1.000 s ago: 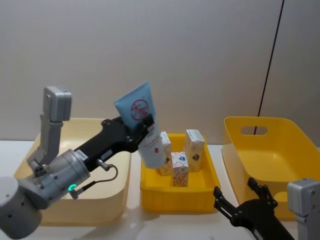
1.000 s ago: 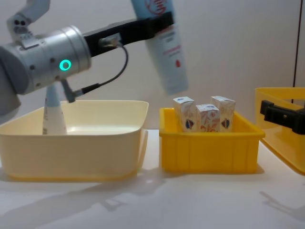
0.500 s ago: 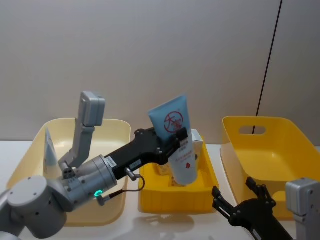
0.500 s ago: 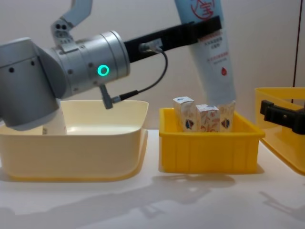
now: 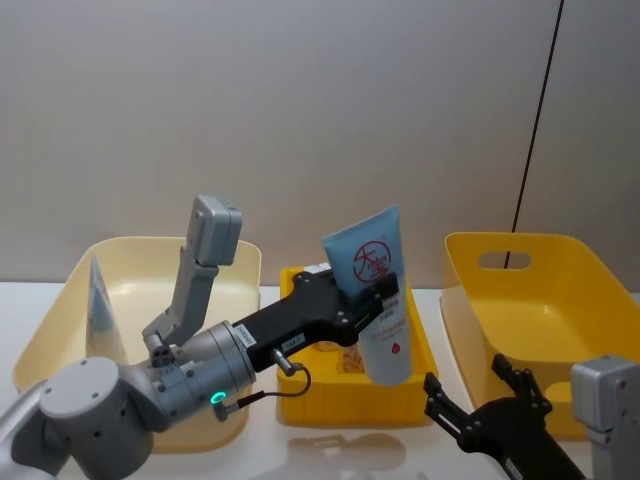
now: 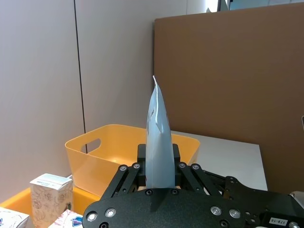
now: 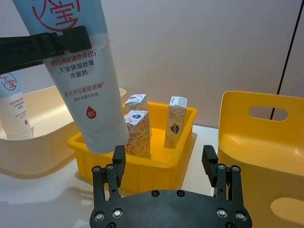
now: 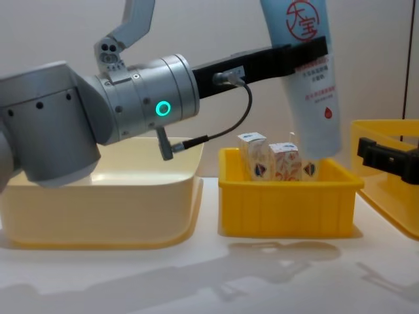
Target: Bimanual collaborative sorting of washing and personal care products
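Observation:
My left gripper (image 5: 384, 291) is shut on a tall light-blue tube (image 5: 373, 300) with a red circular mark, held upright with its cap down. The tube (image 8: 310, 98) hangs over the right part of the small yellow tray (image 8: 288, 209), in front of the white cartons (image 8: 255, 157) standing in it. In the right wrist view three cartons (image 7: 137, 134) stand in the tray behind the tube (image 7: 80, 85). A second tube (image 5: 100, 300) stands in the cream bin (image 5: 235, 400). My right gripper (image 7: 164, 161) waits open and low, in front of the large yellow bin.
A large yellow bin (image 5: 540, 300) with a handle slot stands at the right, just beyond the right gripper (image 5: 480, 410). The cream bin (image 8: 98, 209) sits left of the tray. A grey wall closes the back; white table shows in front.
The left arm has carried the tube rightward, from above the tray's left part to above the tray's right part, and lowered it a little. The right arm has not moved.

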Motion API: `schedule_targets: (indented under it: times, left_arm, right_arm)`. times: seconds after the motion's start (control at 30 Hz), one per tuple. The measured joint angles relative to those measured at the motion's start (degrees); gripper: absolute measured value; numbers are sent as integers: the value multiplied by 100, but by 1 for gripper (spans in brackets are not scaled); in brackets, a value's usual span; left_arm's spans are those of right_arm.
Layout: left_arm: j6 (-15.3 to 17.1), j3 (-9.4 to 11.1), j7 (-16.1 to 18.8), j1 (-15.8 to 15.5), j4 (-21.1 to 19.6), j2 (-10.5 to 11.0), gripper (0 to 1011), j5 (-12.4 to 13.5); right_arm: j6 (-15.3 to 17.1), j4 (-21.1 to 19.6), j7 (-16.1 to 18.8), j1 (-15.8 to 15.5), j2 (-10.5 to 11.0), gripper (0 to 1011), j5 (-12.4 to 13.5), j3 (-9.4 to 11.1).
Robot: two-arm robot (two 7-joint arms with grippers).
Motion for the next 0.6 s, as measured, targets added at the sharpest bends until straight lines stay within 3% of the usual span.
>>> schedule_targets:
  times: [0.6]
  left_arm:
    - [-33,94,7,-17,41,-17,260,31]
  right_arm:
    - [195,-162,211,5,100,1002,33,53]
